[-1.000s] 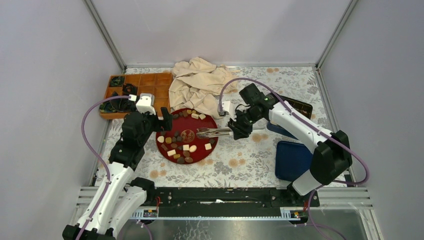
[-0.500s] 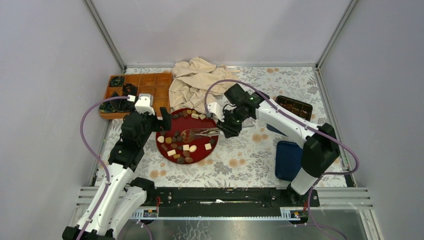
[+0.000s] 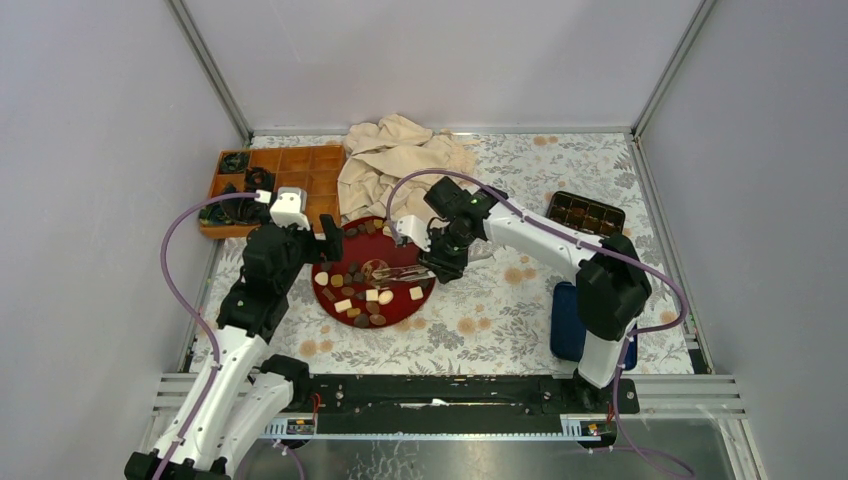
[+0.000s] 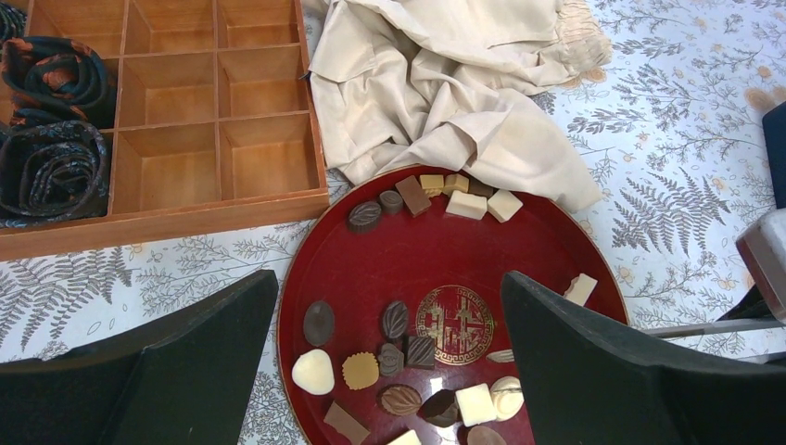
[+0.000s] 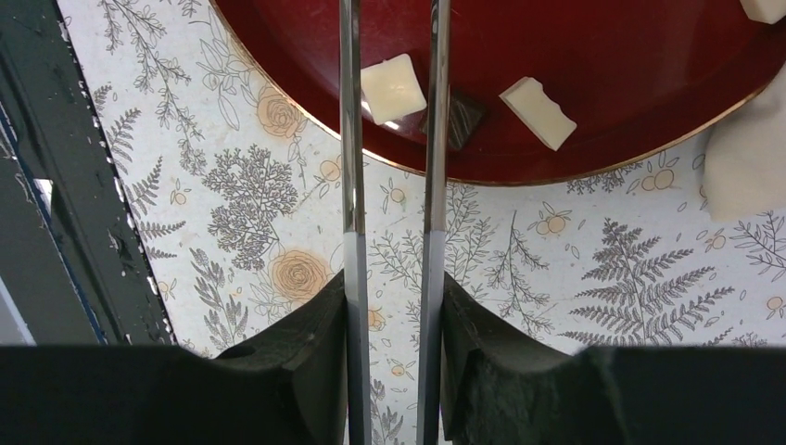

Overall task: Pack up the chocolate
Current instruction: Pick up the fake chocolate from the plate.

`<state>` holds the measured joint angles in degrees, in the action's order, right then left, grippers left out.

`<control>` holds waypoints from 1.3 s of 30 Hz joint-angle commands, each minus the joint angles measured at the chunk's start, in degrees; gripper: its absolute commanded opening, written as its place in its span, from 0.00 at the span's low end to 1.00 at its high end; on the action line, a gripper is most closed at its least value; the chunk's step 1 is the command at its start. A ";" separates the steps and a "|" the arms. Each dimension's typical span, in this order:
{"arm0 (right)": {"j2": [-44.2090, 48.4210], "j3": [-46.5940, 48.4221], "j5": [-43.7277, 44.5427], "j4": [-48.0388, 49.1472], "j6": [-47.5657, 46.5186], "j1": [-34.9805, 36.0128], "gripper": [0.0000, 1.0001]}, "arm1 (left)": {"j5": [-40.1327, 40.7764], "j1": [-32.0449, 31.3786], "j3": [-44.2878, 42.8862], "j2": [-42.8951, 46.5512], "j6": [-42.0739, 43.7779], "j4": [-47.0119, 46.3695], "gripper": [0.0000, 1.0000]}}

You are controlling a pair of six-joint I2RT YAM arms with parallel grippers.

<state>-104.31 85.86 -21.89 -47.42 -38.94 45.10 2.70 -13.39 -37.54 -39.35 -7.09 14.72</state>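
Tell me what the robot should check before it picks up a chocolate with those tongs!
1. Right claw gripping the tongs: ok, clamped on both blades.
2. Tongs open: ok, a gap shows between the blades.
3. Tips over one chocolate: cannot tell, the tips are out of the wrist view.
4. Left claw apart from the tongs: ok, it hovers open over the left side of the plate.
5. Box uncovered: ok.
6. Free slot in it: cannot tell.
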 commanded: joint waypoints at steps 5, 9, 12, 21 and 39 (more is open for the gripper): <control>0.05 0.39 -0.13 0.01 0.74 1.46 0.41 | 0.20 0.47 0.39 -0.61 0.85 -2.89 0.98; 0.14 0.98 0.67 -1.29 0.67 1.47 0.42 | 0.37 0.47 0.40 -0.47 0.85 -2.89 0.98; 1.41 -0.82 1.08 -1.54 0.46 1.48 0.45 | 0.25 0.51 0.37 -0.38 0.85 -2.92 0.98; -1.21 -0.64 1.77 -2.54 0.93 1.48 0.47 | 0.10 0.47 0.36 -0.16 0.85 -2.93 0.98; -1.72 -0.22 7.65 -2.53 0.30 2.86 0.45 | -0.08 0.49 0.34 -0.17 0.85 -2.92 0.98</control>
<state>-107.85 83.77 -17.26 -49.23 -38.50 46.81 2.70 -13.39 -37.52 -39.97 -7.09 14.72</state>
